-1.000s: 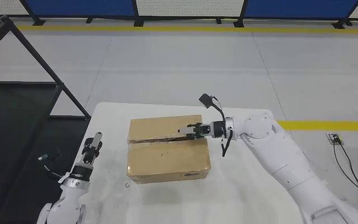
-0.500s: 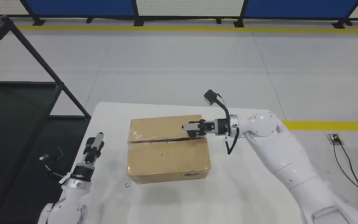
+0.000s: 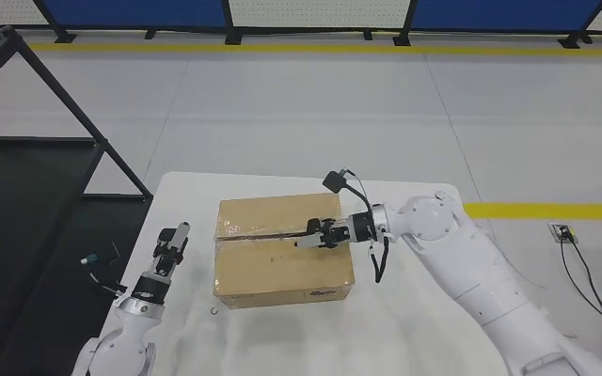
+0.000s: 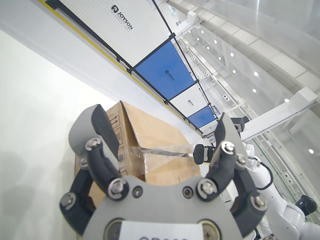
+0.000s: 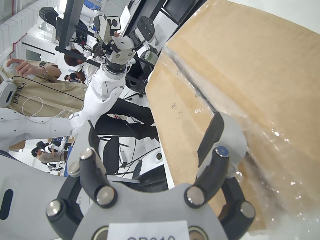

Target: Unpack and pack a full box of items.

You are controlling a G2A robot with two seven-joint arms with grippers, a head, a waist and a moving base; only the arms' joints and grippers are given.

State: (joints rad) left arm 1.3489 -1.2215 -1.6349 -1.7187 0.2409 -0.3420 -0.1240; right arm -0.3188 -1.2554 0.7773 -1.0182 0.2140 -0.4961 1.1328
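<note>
A closed cardboard box (image 3: 282, 263) sits mid-table, its two top flaps meeting at a seam under crumpled clear tape (image 5: 250, 126). My right gripper (image 3: 313, 235) lies low over the seam near the box's right end. It is open, and one fingertip (image 5: 215, 133) rests against the tape beside the seam (image 5: 197, 93). My left gripper (image 3: 172, 242) hangs above the table left of the box, open and holding nothing. In the left wrist view the box (image 4: 160, 133) stands beyond the spread fingers (image 4: 105, 128), with the right gripper (image 4: 200, 154) at its far end.
The white table (image 3: 414, 320) has bare room in front of and to the right of the box. A small dark bit (image 3: 215, 312) lies near the box's front left corner. A black metal frame (image 3: 56, 188) stands off the table's left side.
The right gripper has come down from the box's far right edge onto the seam, a little further left. The left gripper has shifted slightly toward the box.
</note>
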